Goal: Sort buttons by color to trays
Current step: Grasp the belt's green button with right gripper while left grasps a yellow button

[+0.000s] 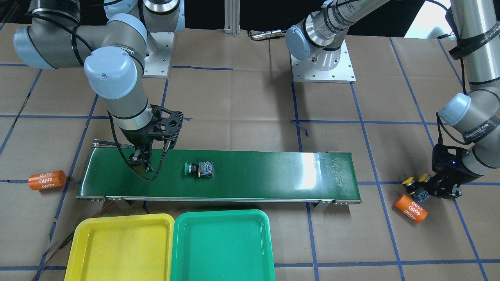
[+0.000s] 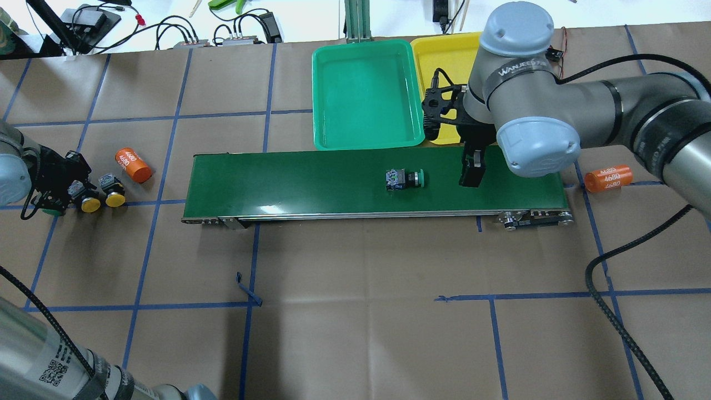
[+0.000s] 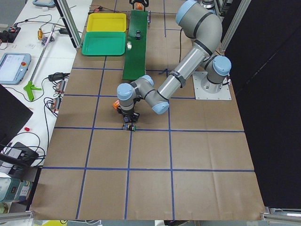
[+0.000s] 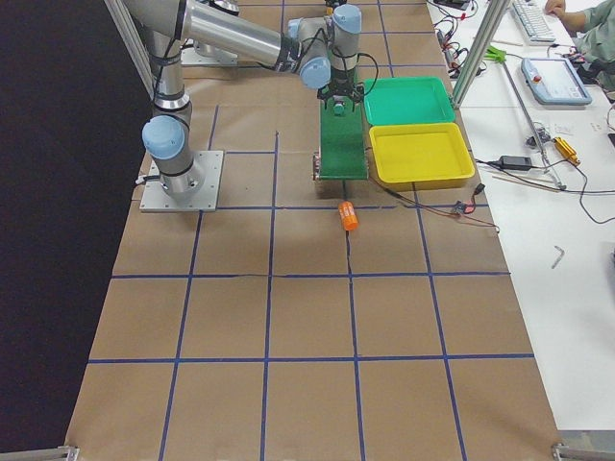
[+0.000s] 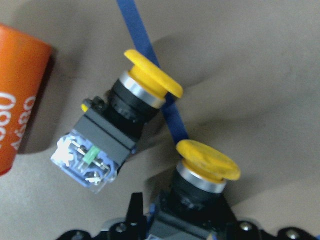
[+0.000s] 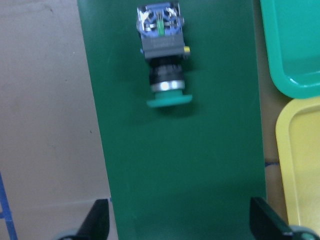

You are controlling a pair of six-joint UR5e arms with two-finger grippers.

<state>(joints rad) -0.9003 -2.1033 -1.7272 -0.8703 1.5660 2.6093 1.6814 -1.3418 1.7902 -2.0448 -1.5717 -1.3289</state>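
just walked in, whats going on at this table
Two robot arms are sorting push-buttons by color. The right gripper hangs open over the conveyor belt, just short of a green button lying on its side there. The left gripper is down at a yellow button and a second yellow button beside an orange cylinder; whether it grips one is unclear. The yellow tray and green tray are both empty.

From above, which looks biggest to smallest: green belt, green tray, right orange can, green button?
Overhead exterior view, largest first:
1. conveyor belt
2. green tray
3. orange cylinder marked 4680, right of the belt
4. green button, only a little smaller than the cylinder
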